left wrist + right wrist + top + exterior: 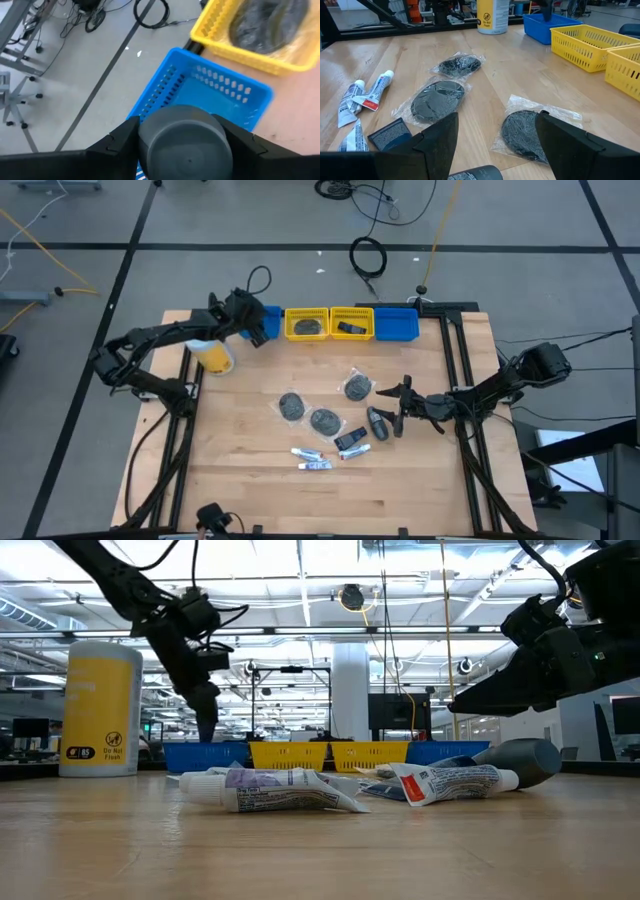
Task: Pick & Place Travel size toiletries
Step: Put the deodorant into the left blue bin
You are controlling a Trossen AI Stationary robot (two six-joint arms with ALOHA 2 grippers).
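My left gripper (pixel 258 328) is shut on a dark grey bottle (pixel 185 145) above the far-left blue bin (pixel 210 95). Three clear-wrapped grey discs (pixel 291 406) (pixel 324 420) (pixel 357 387) lie flat on the table with a dark bottle (pixel 378 423), a dark flat pack (pixel 350 442) and white tubes (pixel 312 458). My right gripper (pixel 398 405) stands open and low over the table at the right. One wrapped disc (pixel 522 135) lies just ahead of its fingers, untouched. My left gripper pinches the bottle's round sides (pixel 145 145) between its two fingers, slanting down from the table's left. The bottle's round end faces the wrist camera. It hangs clear above the blue bin.
Along the far edge stand four bins in a row: blue, yellow (pixel 307 323) with a grey disc inside, yellow (pixel 351 323) with a dark item, and blue (pixel 397 323). A tall yellow canister (pixel 215 355) with a white lid stands beside the left arm.
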